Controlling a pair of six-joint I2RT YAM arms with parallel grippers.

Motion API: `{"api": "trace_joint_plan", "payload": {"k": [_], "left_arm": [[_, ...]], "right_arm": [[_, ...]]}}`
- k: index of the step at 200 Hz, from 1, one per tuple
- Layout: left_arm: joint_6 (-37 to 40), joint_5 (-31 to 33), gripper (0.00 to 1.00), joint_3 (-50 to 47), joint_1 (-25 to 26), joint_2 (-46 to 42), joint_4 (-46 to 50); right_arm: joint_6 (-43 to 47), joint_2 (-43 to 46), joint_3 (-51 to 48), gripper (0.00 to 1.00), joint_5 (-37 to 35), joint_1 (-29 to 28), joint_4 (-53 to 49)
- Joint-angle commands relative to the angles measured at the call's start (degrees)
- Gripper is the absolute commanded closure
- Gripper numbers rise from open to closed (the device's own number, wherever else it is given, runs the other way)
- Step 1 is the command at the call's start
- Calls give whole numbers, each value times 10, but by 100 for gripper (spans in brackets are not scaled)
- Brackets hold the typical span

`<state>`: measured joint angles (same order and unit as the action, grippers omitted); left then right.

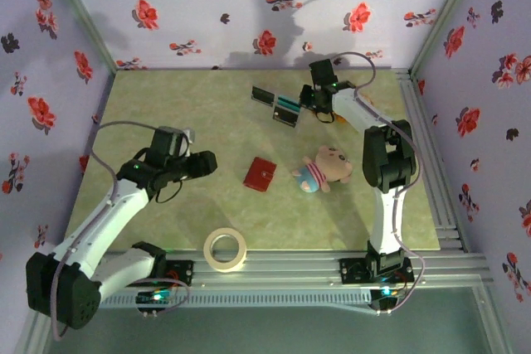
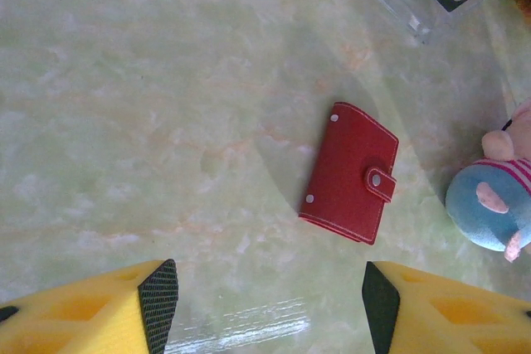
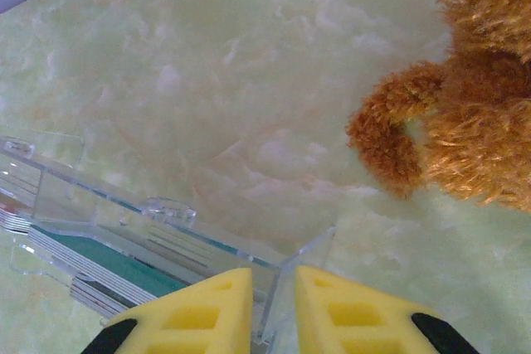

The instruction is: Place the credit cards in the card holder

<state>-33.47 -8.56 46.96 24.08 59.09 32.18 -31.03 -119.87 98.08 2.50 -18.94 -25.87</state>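
Note:
The card holder (image 1: 260,174) (image 2: 348,173) is a red wallet, lying closed with its snap tab fastened on the mat. The credit cards (image 1: 286,108) (image 3: 99,259), teal and dark, stand on edge in a clear plastic slotted stand (image 1: 276,104) (image 3: 166,230) at the back. My right gripper (image 1: 318,104) (image 3: 274,308) is partly open at the stand's clear end wall (image 3: 292,275), which sits between its yellow fingers. My left gripper (image 1: 207,163) (image 2: 270,304) hovers open just left of the wallet, with nothing between its pads.
A pig plush in a striped shirt (image 1: 323,170) (image 2: 494,205) lies right of the wallet. A brown furry plush (image 3: 465,97) sits close beside my right gripper. A tape roll (image 1: 226,249) lies at the near edge. Flowered walls enclose the mat.

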Motion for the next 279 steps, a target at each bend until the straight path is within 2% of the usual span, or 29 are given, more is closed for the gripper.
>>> {"api": "trace_joint_plan", "payload": {"k": [1, 78, 110, 160, 211, 251, 279], "left_arm": [[-5, -1, 36, -8, -4, -13, 10], [-27, -6, 36, -38, -4, -40, 7], [-44, -17, 36, -62, -4, -49, -4], [-44, -26, 36, -68, -3, -48, -13], [-51, -41, 36, -74, -2, -26, -36], [-57, -68, 37, -70, 7, -10, -41], [-68, -71, 37, -53, 37, 19, -72]], "right_arm": [[19, -24, 11, 82, -19, -4, -37], [64, -47, 60, 86, 19, -12, -95], [108, -56, 81, 95, 39, -22, -123], [178, -75, 142, 94, 0, -60, -191], [158, -81, 148, 92, 20, -76, -180], [150, -40, 116, 75, 36, -83, -158], [126, 40, 22, 65, 28, -78, -109]]}}
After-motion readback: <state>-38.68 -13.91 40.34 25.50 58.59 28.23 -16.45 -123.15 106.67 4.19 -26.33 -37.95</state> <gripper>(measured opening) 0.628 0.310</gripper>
